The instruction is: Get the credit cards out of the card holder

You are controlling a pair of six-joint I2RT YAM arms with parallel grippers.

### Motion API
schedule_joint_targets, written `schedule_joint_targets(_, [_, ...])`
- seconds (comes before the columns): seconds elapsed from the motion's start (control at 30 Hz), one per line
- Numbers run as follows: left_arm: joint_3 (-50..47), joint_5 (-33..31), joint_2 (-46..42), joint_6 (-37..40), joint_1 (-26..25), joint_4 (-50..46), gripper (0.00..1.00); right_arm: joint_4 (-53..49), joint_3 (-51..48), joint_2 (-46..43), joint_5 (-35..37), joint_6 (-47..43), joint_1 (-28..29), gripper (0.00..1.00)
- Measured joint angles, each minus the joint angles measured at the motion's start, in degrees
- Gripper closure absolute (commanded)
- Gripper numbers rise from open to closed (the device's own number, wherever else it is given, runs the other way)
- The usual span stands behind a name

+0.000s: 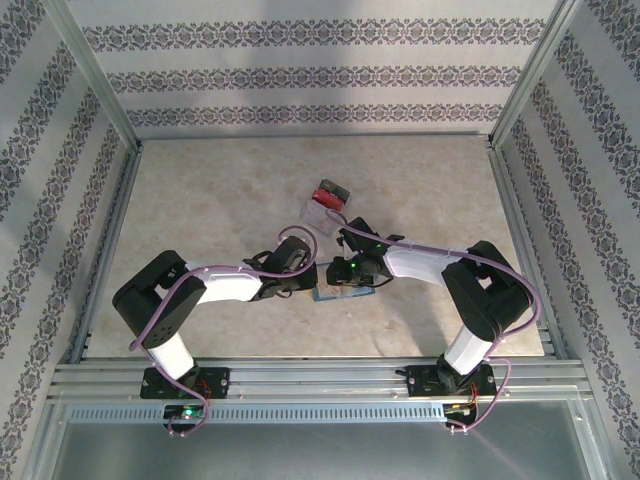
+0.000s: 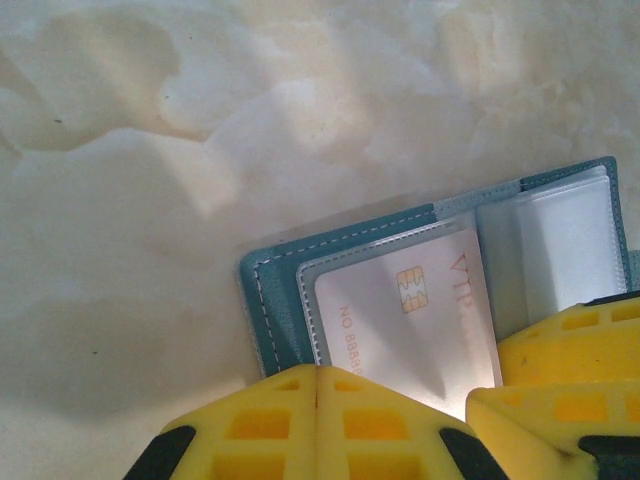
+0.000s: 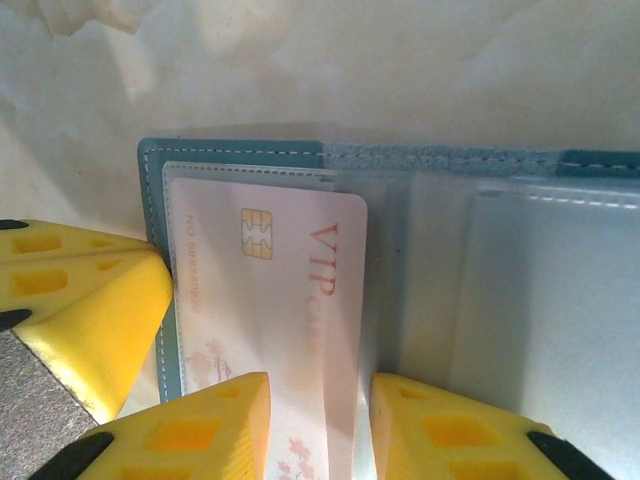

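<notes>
Card holder lies open on the surface between the arms. Left gripper jaws are shut and empty, at its edge. Right gripper jaws are part-open astride the VIP card. Card looks stiff, slick, light; I'd pinch its exposed edge.

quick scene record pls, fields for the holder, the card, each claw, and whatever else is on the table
card holder: lying open on the table, clear sleeves facing up
card: white, gold chip, VIP print, over one half of the holder
left claw: shut, tips at the holder's edge
right claw: jaws apart, card's edge between them, grip unclear
clear box: beyond the holder, red and dark contents
</notes>
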Motion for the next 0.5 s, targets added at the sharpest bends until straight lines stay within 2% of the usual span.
schedule_joint_targets(0.5, [0.0,0.0,0.1,0.0,0.0,0.0,0.96,8.6,-4.7,-0.9,-8.1,3.6,-3.0,0.68])
